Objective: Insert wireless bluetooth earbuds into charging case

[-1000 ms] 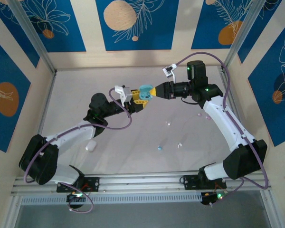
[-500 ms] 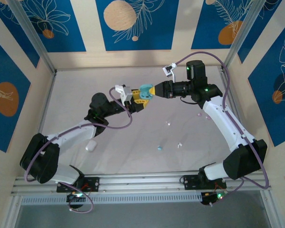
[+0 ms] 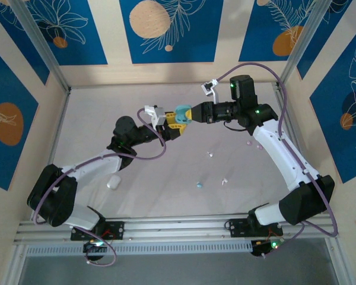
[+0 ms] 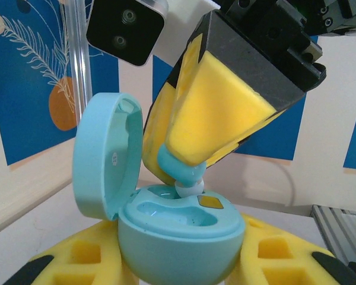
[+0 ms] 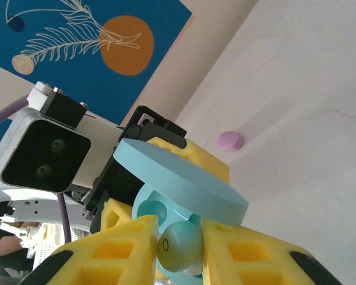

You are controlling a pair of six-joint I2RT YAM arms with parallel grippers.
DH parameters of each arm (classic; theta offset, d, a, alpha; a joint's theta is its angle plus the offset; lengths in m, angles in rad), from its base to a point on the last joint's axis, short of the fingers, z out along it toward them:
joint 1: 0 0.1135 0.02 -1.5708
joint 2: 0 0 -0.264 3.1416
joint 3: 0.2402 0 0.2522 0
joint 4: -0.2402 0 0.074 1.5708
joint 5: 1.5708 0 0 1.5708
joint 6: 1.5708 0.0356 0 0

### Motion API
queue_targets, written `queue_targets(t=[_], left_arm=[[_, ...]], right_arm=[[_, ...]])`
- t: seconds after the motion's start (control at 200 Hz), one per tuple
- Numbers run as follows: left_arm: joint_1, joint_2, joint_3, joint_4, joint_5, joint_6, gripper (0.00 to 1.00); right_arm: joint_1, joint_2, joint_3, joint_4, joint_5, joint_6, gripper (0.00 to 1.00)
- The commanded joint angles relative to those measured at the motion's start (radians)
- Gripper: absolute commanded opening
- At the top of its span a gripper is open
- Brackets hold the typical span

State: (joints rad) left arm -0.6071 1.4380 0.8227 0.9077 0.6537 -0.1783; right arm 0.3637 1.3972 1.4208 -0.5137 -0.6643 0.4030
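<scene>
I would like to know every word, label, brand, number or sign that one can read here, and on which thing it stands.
No word, brand or number is readable.
"O": a small ring mark on the light blue earbud.
A tiny round mark inside the lid of the charging case: too small to read.
</scene>
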Motion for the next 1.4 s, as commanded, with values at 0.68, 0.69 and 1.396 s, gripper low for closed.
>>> queue_targets(t=[0.68,0.69,1.396], left_arm=[[-0.016,-0.003,0.043,0.108,0.017,-0.015,0.30],[-0.017,-0.004,0.043,0.109,0.016,-0.015,0.30],[-0.016,-0.017,0.026,0.081,-0.016,0.010,0.29]], right_arm=[[0.029,0.023,0.094,-0.140,0.140,-0.071,0.30],[0.029,0.022,0.095,-0.140,0.141,-0.068,0.31],[0.027,-0.042,0.107,-0.131,0.153,-0.014,0.37]])
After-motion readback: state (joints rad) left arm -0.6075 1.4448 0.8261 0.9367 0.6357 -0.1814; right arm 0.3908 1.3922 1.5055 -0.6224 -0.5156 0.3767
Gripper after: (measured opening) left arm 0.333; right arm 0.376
